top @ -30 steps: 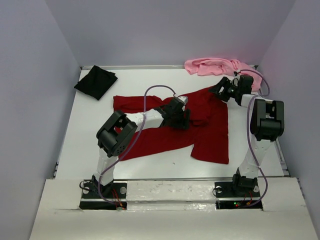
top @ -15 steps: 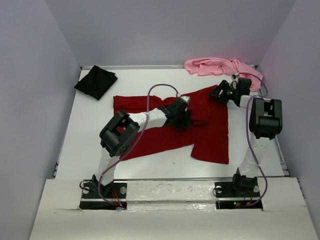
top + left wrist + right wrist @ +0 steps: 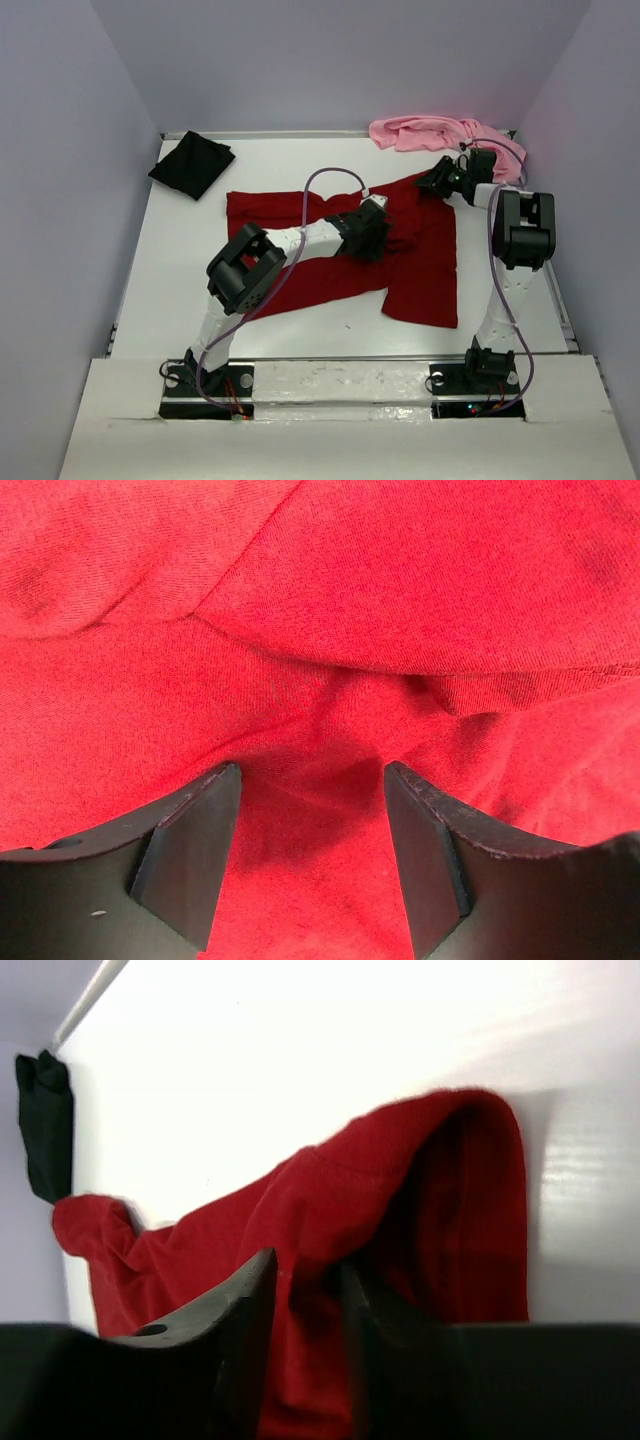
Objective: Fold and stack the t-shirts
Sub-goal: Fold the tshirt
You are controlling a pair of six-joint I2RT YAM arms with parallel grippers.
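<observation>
Right wrist view blurs the right hand (image 3: 306,1268) pinching the dark red shirt (image 3: 400,1180); left hand (image 3: 310,775) spread over it.

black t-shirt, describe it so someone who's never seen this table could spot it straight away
On the white table, go to the far left corner. The black t-shirt lies there folded into a compact square, set apart. Its neighbours are a dark red t-shirt spread mid-table and a pink t-shirt bunched far right.
</observation>
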